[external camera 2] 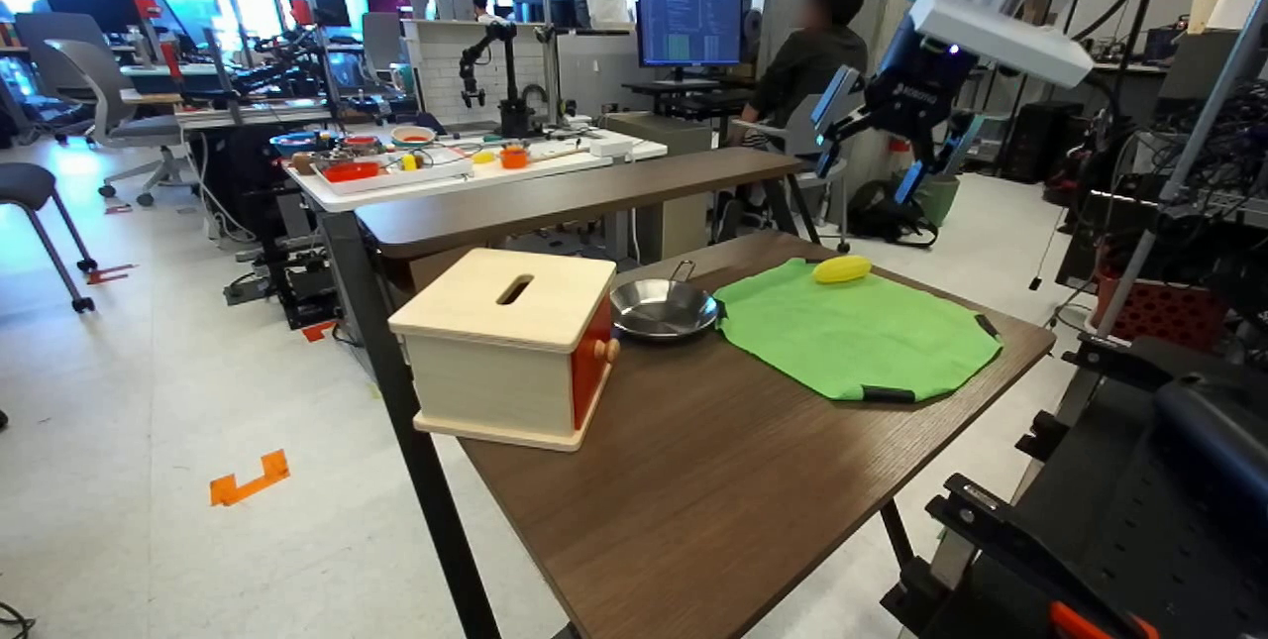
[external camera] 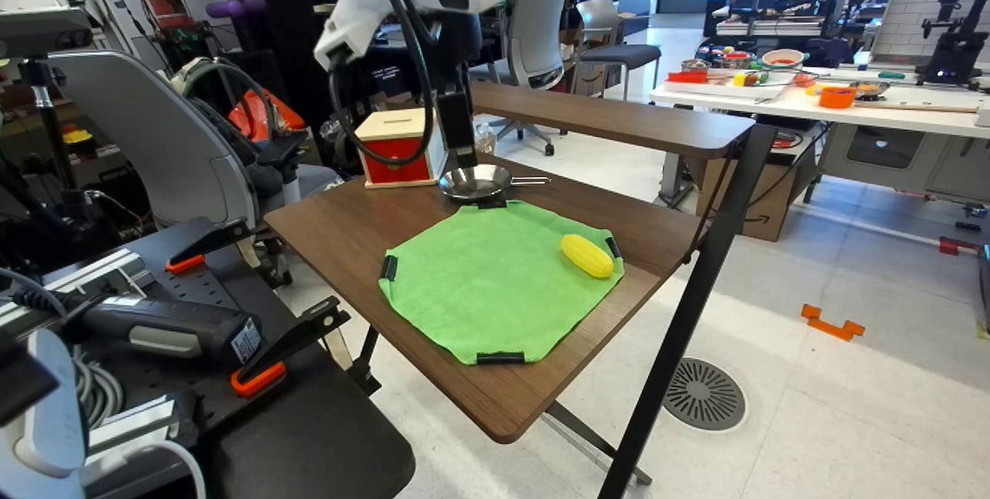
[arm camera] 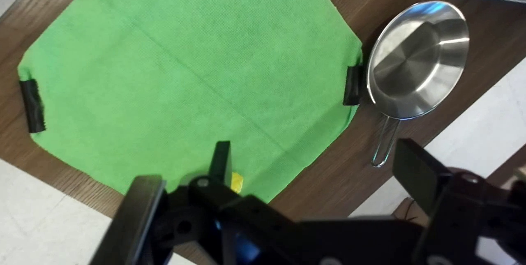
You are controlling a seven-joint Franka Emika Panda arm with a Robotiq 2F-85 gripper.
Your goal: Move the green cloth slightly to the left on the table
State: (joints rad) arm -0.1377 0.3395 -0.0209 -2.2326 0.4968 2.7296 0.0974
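The green cloth, seen in both exterior views (external camera: 495, 282) (external camera 2: 862, 337) and in the wrist view (arm camera: 197, 72), lies flat on the dark brown table (external camera: 348, 228) (external camera 2: 634, 510) (arm camera: 324, 191). Its corners have black tips. A yellow lemon-like object (external camera: 586, 255) (external camera 2: 842, 269) rests on the cloth near one edge; in the wrist view it is mostly hidden behind a finger (arm camera: 236, 182). My gripper (external camera 2: 864, 175) (arm camera: 314, 150) is open and empty, held in the air above the table and apart from the cloth. In an exterior view it shows edge-on (external camera: 462, 147).
A shiny metal pan (external camera: 476, 182) (external camera 2: 666, 310) (arm camera: 417, 59) stands right beside one cloth corner. A wooden box with a red front (external camera: 398, 147) (external camera 2: 495, 372) stands near the pan. A higher, narrower brown table (external camera: 603, 116) (external camera 2: 594, 193) runs along one side. A black cart (external camera: 325, 422) with clamps adjoins.
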